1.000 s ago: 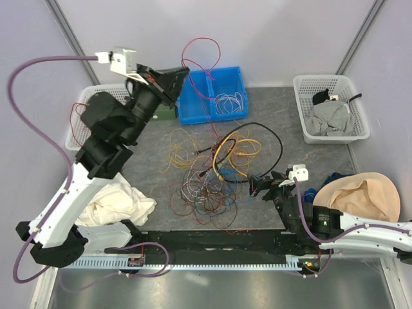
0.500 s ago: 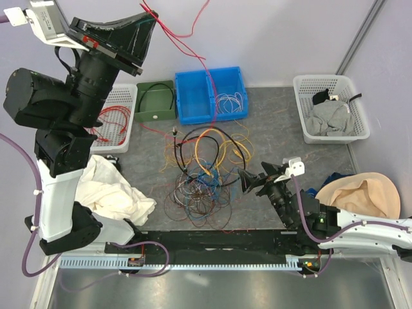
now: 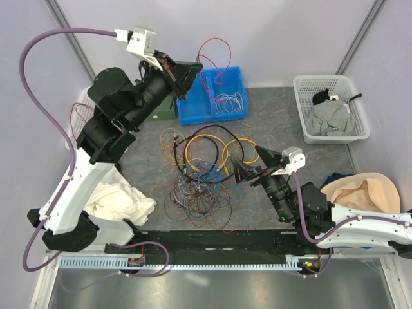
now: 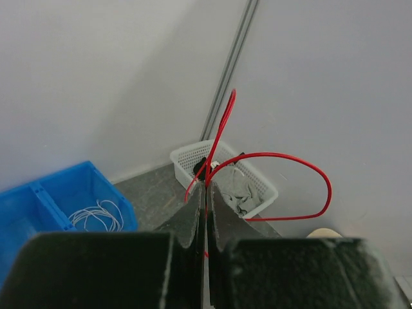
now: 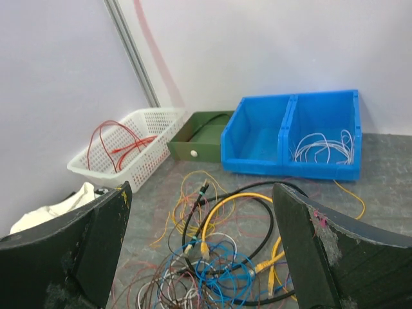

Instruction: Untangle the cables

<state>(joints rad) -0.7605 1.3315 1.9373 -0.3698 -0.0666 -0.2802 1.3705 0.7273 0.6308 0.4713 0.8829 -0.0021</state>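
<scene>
Nearest the table's front edge, the right arm is raised and stretched forward to its left, with the right gripper [image 3: 248, 166] above the near-right edge of the cables [image 3: 203, 174]. Its two fingers are spread as wide as they go and hold nothing; the right wrist view looks between them straight onto the heap.

The cables sit as a tangled pile in the middle of the grey table [image 3: 277, 122], with yellow loops [image 5: 225, 201] and a black cable toward the far side, and blue strands [image 5: 215, 270] and fine reddish ones toward the front. A white cloth [image 3: 119, 199] lies crumpled at the near left.

Farther back, the left arm rises steeply from its base and bends toward the rear, carrying the left gripper [image 3: 192, 69] high above the back of the table. Its fingers are pressed together, pinching a red wire [image 4: 283, 158] that loops up and out from between their tips.

Against the rear wall stands a blue bin [image 3: 193, 106] with thin white wires [image 3: 228, 102] in its right compartment.
</scene>
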